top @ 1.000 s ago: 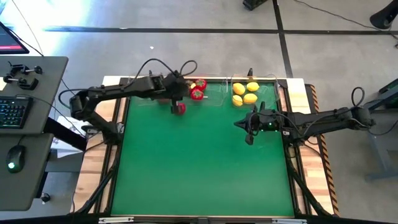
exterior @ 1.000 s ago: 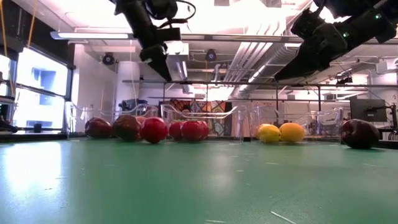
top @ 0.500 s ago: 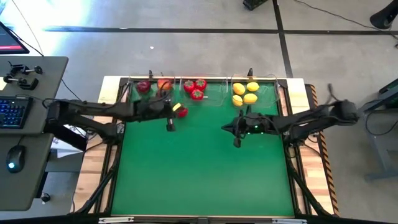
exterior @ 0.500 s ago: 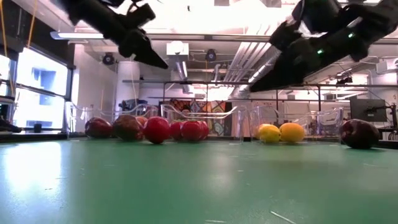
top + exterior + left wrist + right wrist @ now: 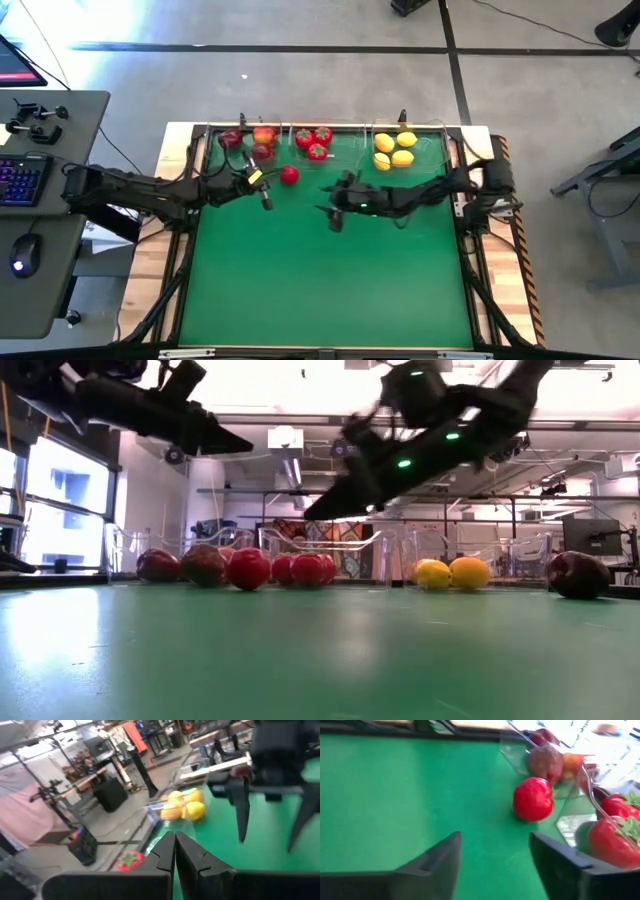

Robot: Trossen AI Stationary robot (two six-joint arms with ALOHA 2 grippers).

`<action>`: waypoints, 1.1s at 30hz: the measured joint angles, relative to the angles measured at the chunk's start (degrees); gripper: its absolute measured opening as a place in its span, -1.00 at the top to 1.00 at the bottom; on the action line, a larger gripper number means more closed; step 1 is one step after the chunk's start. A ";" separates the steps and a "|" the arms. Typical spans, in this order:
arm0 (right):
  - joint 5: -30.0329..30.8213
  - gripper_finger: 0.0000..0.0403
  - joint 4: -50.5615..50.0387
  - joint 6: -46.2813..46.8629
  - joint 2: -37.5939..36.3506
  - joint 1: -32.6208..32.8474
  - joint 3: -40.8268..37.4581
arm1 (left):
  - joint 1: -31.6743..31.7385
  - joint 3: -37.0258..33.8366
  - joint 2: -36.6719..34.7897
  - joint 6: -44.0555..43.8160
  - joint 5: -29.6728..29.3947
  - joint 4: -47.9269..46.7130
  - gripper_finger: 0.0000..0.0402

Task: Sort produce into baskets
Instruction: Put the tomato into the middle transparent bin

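We have one loose red fruit (image 5: 289, 176) on the green mat (image 5: 330, 290), just outside the baskets (image 5: 345, 150). Right gripper (image 5: 331, 214) hangs nearby w/ fingers apart, empty; left gripper (image 5: 264, 198) fingers together, empty. We judge fruit light, rigid, smooth, likely to roll: grip across its widest part.

You've got open green mat (image 5: 330, 280) from three round to nine o'clock. At twelve, three clear bins (image 5: 345, 150) wall the edge; one loose red fruit (image 5: 289, 176) sits just before them.
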 joint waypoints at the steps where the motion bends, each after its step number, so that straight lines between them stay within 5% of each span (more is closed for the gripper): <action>1: 1.66 -0.23 -1.32 0.17 1.90 0.02 2.36 | 0.15 -0.02 -0.47 0.43 -0.41 0.08 1.00; 9: 8.53 -0.69 -11.74 -4.83 15.37 0.08 21.51 | 1.93 0.02 -4.36 4.37 -1.91 -3.07 1.00; 22: 16.15 -0.72 -22.99 -10.98 28.93 -4.04 41.57 | 5.84 0.02 -5.98 0.39 -0.51 -13.06 1.00; 33: 15.14 -0.72 -26.95 -10.38 36.67 -5.34 49.69 | 6.27 0.02 -5.98 -0.11 -0.25 -13.46 1.00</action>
